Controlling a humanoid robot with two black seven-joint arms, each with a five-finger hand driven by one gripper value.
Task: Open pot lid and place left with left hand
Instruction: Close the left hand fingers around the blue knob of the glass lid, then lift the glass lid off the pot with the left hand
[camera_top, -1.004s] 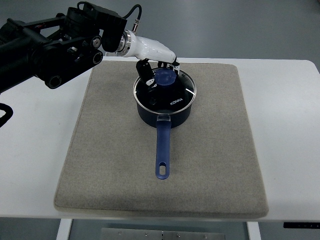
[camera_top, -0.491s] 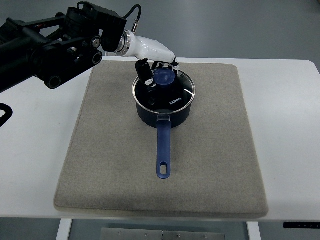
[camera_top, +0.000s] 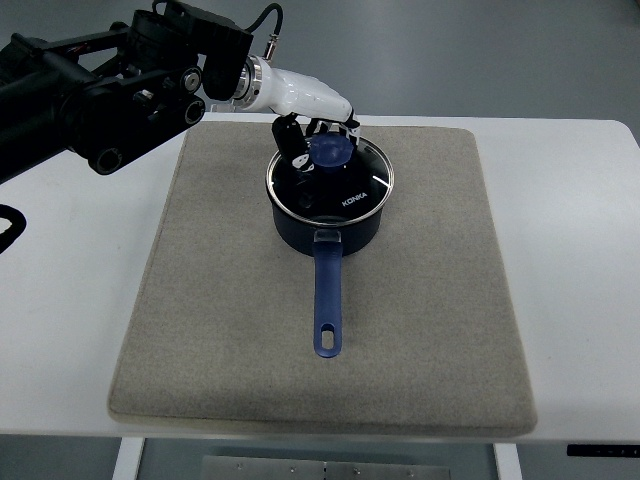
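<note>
- The pot (camera_top: 328, 215) is a dark blue saucepan standing on a grey mat (camera_top: 230, 330) that covers most of a white table (camera_top: 70, 330); it sits in the far middle part of the mat.
- Its long blue handle (camera_top: 327, 295) points toward the near edge of the mat and lies just above the cloth.
- The glass lid (camera_top: 335, 185) rests on the pot, with a metal rim and white print on the glass, and it looks slightly tipped, the far left side riding a little higher.
- The blue knob (camera_top: 330, 151) stands in the far half of the lid.
- The left hand (camera_top: 312, 130) reaches in from the upper left on a black arm (camera_top: 90, 90) with a white wrist shell.
- Its dark fingers (camera_top: 291, 150) curl down around the knob: some lie against the knob's left side, others sit behind its far edge, so the hand is closed on the knob.
- The knob lies between those fingers, and its top face shows clear from above.
- The lid's near half, by the handle, is free of the hand.
- Against the picture half a second before, the knob and the fingers have shifted slightly up and to the right, and the lid's rim has turned a little with them.
- The pot body and its handle lie almost where they were, and the lid is not yet off the pot.
</note>
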